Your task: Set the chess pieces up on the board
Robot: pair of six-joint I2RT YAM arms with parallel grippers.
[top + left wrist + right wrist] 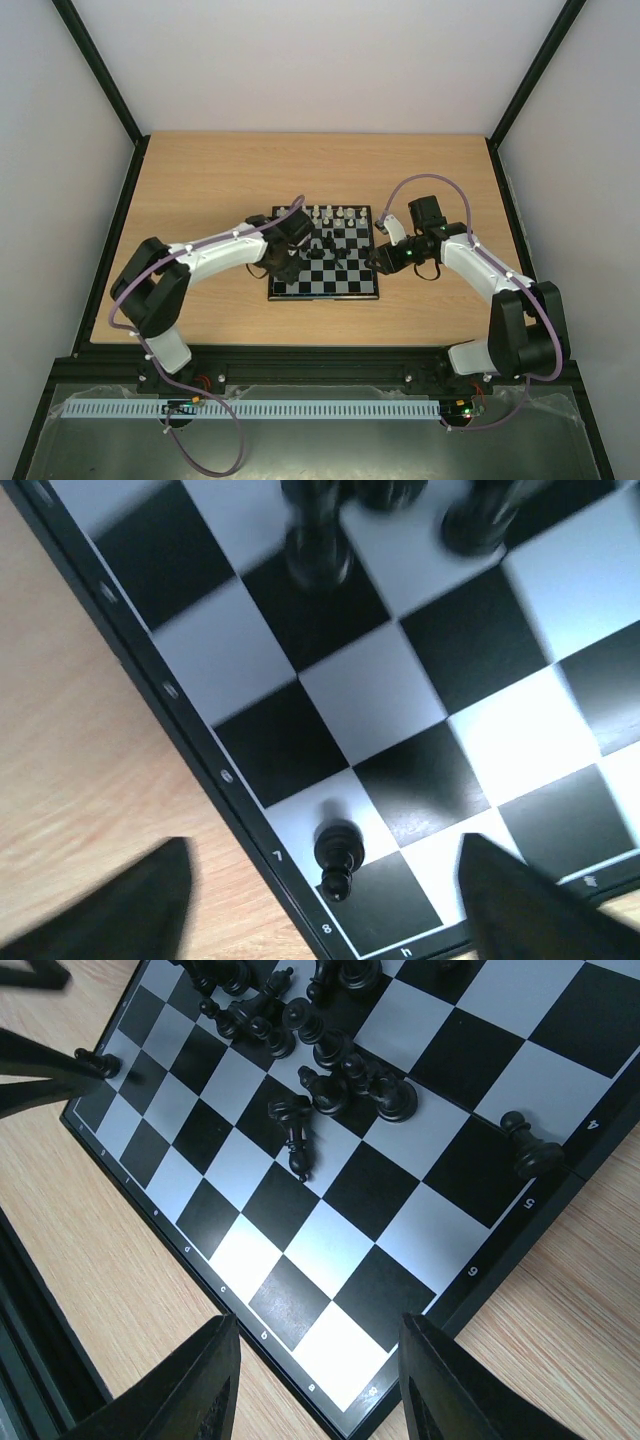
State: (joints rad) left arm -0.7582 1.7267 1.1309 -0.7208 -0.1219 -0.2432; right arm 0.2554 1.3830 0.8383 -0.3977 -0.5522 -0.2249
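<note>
Well, the board [345, 283] sits mid-table [200, 180]. White chess pieces [330, 213] line its far edge, black ones [340, 1080] bunch mid-board (one looks tipped over), and a lone black pawn [338, 852] stands near a corner sq. The left gripper [322, 845] hangs over that pawn, fingers wide apart, not touching. The right gripper [318, 1325] is at the board's rt edge, fingers apart, empty.
</note>
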